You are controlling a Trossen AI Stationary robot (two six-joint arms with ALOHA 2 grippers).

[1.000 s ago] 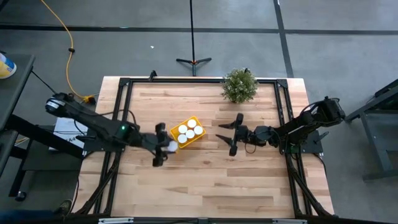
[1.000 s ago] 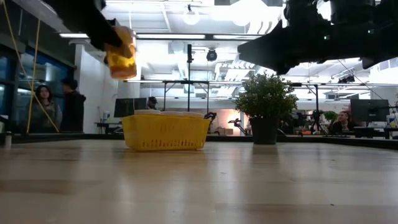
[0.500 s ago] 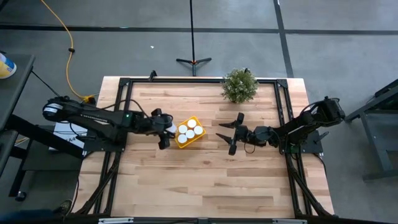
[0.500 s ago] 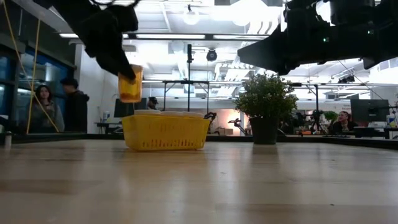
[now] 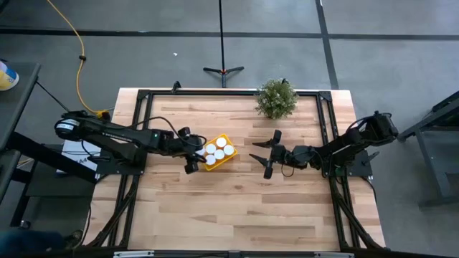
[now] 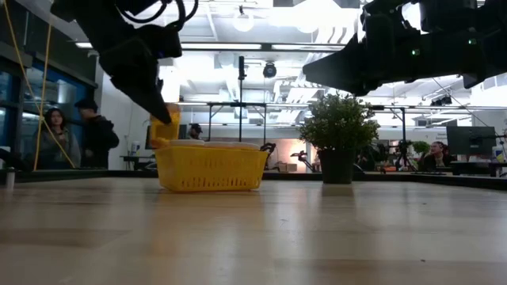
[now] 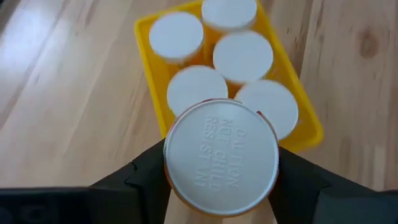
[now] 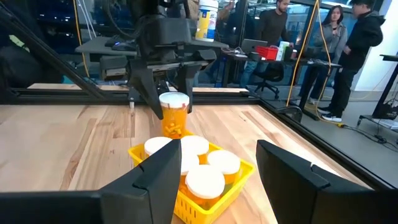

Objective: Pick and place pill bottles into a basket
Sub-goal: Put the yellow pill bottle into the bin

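Note:
The yellow basket (image 5: 224,137) stands mid-table and holds several white-capped pill bottles (image 7: 242,56). My left gripper (image 5: 194,159) is shut on one more pill bottle (image 8: 174,118), orange with a white cap (image 7: 221,158). It holds that bottle over the basket's left end (image 6: 162,162). My right gripper (image 5: 262,155) hovers open to the right of the basket. Its fingers point level toward the basket with nothing between them. My left gripper pinches the pill bottle between its two fingers (image 7: 146,174), one on each side just under the cap. The fingers slant down from the table's left. The bottle stands nearly upright, cap up. Its orange body (image 6: 165,131) reaches down to about the basket's rim.
A green potted plant (image 5: 276,98) stands at the table's far edge, right of the middle. Black frame rails (image 5: 147,115) run along the table's sides. People (image 8: 354,56) stand in the room beyond. Bare wood (image 5: 244,208) fills the near half.
My left gripper has carried the pill bottle toward the table's far side, up to the basket. It has sunk from well above the basket to about rim height and tipped more steeply downward. It has stayed shut on the bottle.

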